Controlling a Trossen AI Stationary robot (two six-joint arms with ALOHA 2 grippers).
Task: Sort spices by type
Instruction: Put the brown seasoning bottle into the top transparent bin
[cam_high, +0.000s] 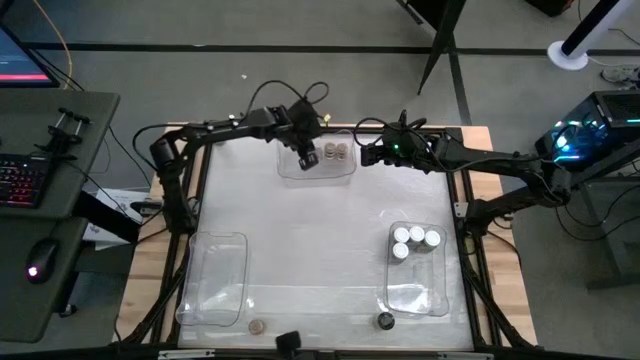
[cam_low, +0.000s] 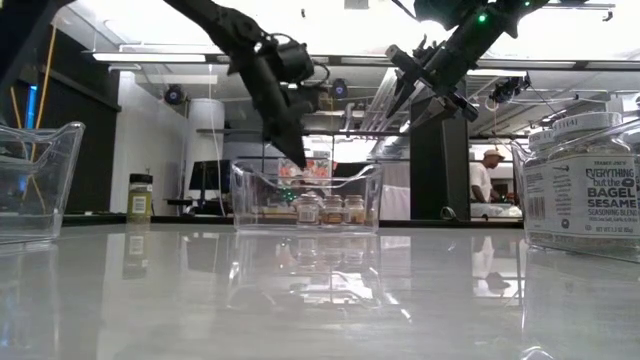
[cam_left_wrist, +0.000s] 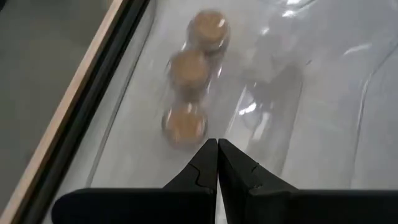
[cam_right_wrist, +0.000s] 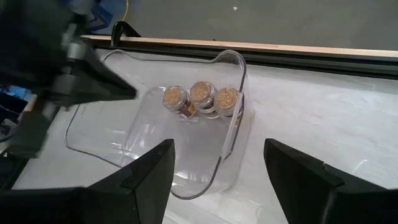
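Observation:
Three tan-lidded spice jars (cam_high: 335, 152) stand in a row on the floor of the clear far bin (cam_high: 292, 170), also seen in the wrist views (cam_left_wrist: 188, 67) (cam_right_wrist: 202, 94) and the low view (cam_low: 331, 209). My left gripper (cam_high: 307, 156) (cam_left_wrist: 217, 149) hangs shut over that bin, just beside the jars and touching nothing. My right gripper (cam_high: 368, 155) (cam_right_wrist: 217, 168) is open, raised just off the bin's right side. Four white-lidded jars (cam_high: 414, 240) stand in the right bin (cam_high: 420, 298). A tan-lidded jar (cam_high: 257, 326) and a black-lidded jar (cam_high: 386, 321) stand on the table's near edge.
A clear bin (cam_high: 215, 280) holding no jars sits at the near left. The low view shows the white-lidded jars (cam_low: 585, 180) large at the right and the left bin's wall (cam_low: 40, 180). A person (cam_low: 488, 175) stands far behind the table. The table's middle (cam_high: 310, 230) is bare.

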